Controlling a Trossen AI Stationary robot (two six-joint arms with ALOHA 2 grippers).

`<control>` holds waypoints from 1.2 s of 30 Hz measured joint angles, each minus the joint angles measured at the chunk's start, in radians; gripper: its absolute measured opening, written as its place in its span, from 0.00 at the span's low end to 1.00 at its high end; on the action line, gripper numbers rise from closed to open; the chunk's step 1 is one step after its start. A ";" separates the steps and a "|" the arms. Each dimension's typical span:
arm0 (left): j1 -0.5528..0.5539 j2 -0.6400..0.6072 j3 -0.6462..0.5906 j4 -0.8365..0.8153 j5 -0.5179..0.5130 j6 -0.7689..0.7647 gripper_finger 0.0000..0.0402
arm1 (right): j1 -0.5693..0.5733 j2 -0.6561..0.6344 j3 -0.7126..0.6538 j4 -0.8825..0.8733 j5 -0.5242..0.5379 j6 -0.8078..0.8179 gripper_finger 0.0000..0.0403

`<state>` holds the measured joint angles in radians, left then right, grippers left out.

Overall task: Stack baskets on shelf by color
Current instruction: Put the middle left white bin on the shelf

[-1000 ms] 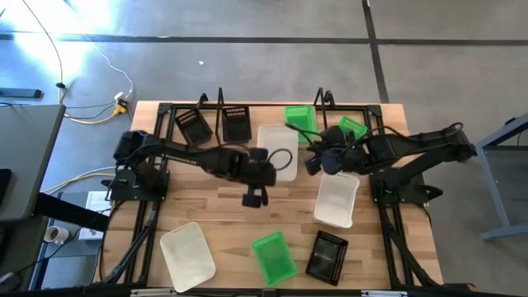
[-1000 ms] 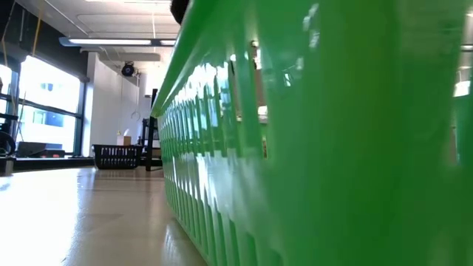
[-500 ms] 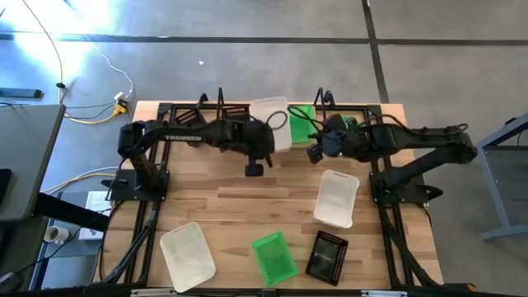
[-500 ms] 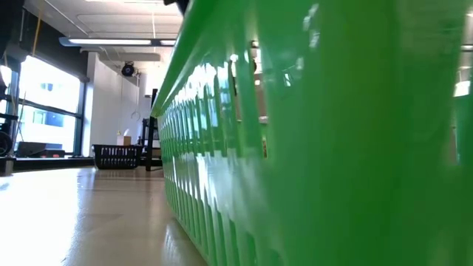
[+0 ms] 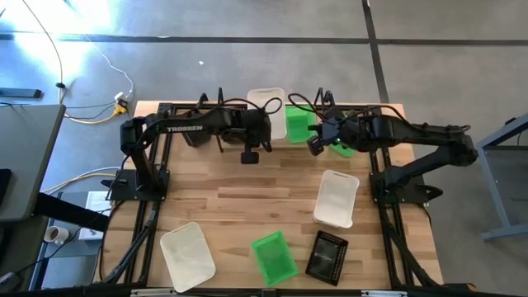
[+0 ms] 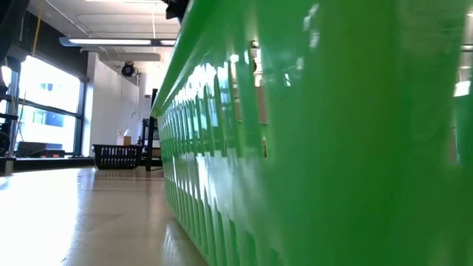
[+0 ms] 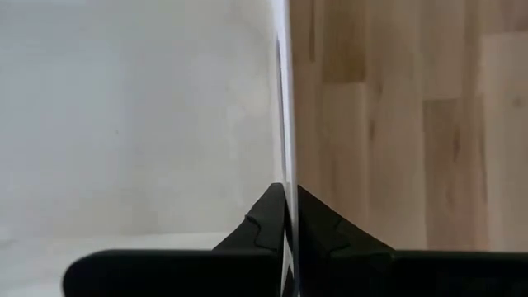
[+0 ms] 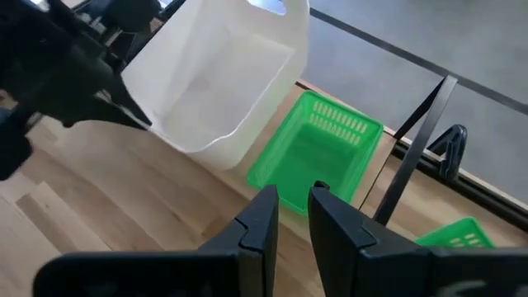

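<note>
In the high view my left gripper (image 5: 258,125) is shut on a white basket (image 5: 268,109), which it holds up over the black rod shelf (image 5: 326,101) at the table's far edge. My right gripper (image 5: 312,139) is open just on the near side of a green basket (image 5: 298,125) that rests bottom down at the shelf. The right wrist view shows its fingers (image 8: 293,194) over that green basket's (image 8: 318,153) near rim, touching nothing. A second green basket (image 5: 348,145) lies partly under the right arm. The black baskets on the shelf's left are mostly hidden by the left arm. My left gripper pinches the white basket's side wall at its top rim (image 7: 285,177), one finger inside the basket and one outside. The basket is lifted clear of the table and tilted, its open side (image 8: 219,87) facing the right arm.
Loose on the table lie a white basket (image 5: 337,198) at the right, another white one (image 5: 188,256), a green one (image 5: 274,257) and a black one (image 5: 327,257) along the near edge. The low view is filled by a green basket's slotted wall (image 6: 295,148).
My left gripper has carried the white basket from the table's middle toward the far edge and over the shelf. My right gripper has moved toward the far edge, closing in on the green basket.
</note>
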<state>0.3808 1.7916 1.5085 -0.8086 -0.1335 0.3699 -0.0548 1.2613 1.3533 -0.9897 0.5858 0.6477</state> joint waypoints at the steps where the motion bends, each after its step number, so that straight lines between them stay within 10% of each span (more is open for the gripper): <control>1: 0.002 -0.001 0.000 0.009 0.002 0.001 0.00 | -0.005 0.000 0.000 0.000 0.000 -0.001 0.14; 36: 0.061 0.064 0.000 0.012 0.089 0.045 0.00 | -0.103 0.000 0.000 0.042 -0.096 -0.073 0.14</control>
<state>0.4414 1.8553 1.5089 -0.7966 -0.0448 0.4154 -0.1577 1.2613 1.3533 -0.9473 0.4895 0.5747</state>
